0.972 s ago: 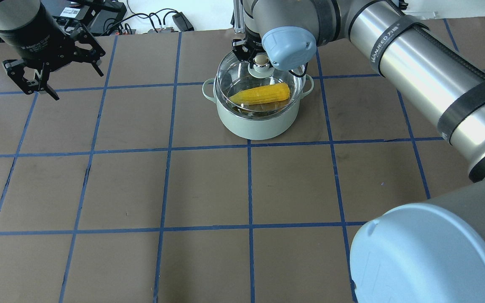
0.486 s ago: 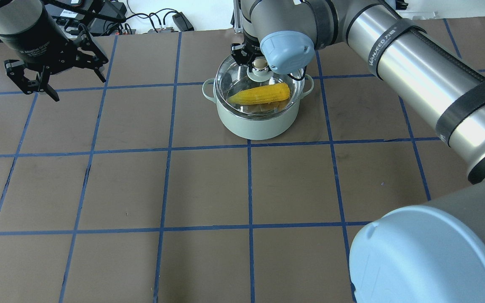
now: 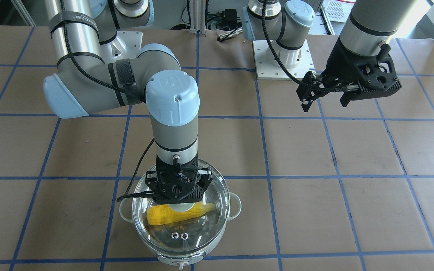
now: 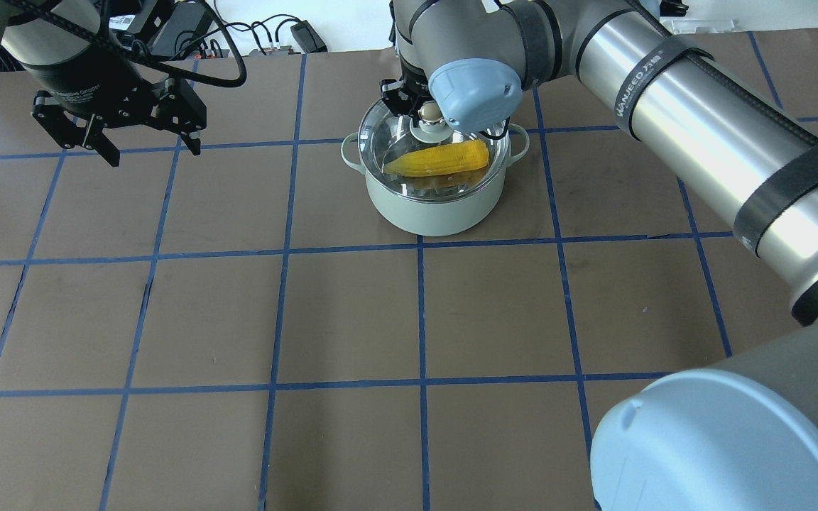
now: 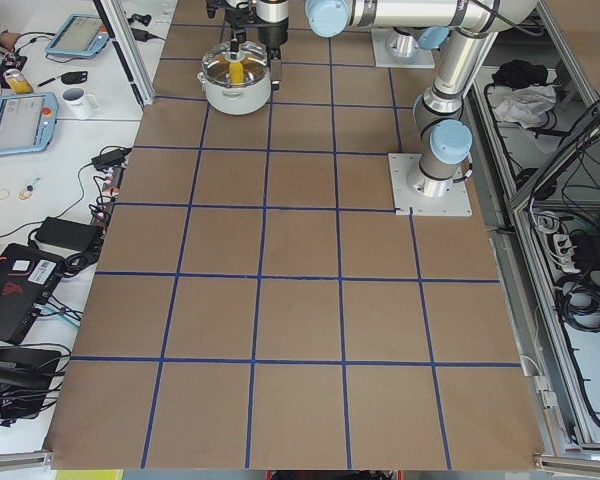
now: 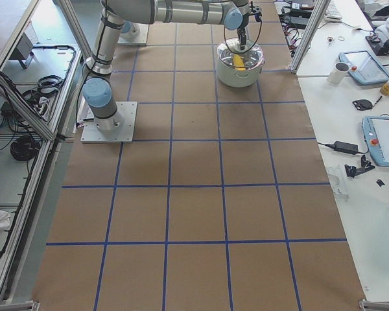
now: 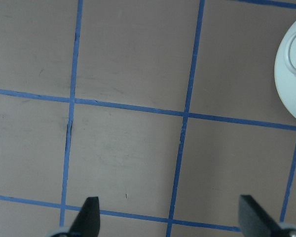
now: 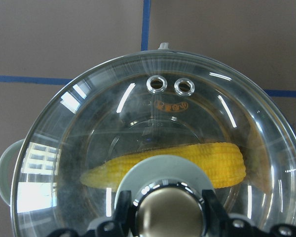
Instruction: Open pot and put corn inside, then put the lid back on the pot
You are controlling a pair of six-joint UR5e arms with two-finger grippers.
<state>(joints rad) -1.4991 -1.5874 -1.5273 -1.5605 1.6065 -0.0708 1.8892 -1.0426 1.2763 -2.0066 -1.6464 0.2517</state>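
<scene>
The mint-green pot (image 4: 437,213) stands at the far middle of the table. The yellow corn (image 4: 444,157) lies inside it and shows through the glass in the right wrist view (image 8: 222,163). The clear glass lid (image 4: 389,142) covers the pot's mouth. My right gripper (image 4: 427,113) is shut on the lid's knob (image 8: 168,210) from above. Whether the lid rests fully on the rim I cannot tell. My left gripper (image 4: 153,150) is open and empty, high over the table's far left, well apart from the pot. It also shows in the front-facing view (image 3: 324,104).
Cables and electronics (image 4: 167,28) lie beyond the table's far edge. Side tables with tablets and a mug (image 5: 77,100) stand past it. My right arm's long link (image 4: 700,121) spans the right half. Brown paper with a blue tape grid (image 4: 420,319) covers the table.
My right gripper has shifted the lid slightly over the pot's mouth. My left gripper has moved to the right and turned.
</scene>
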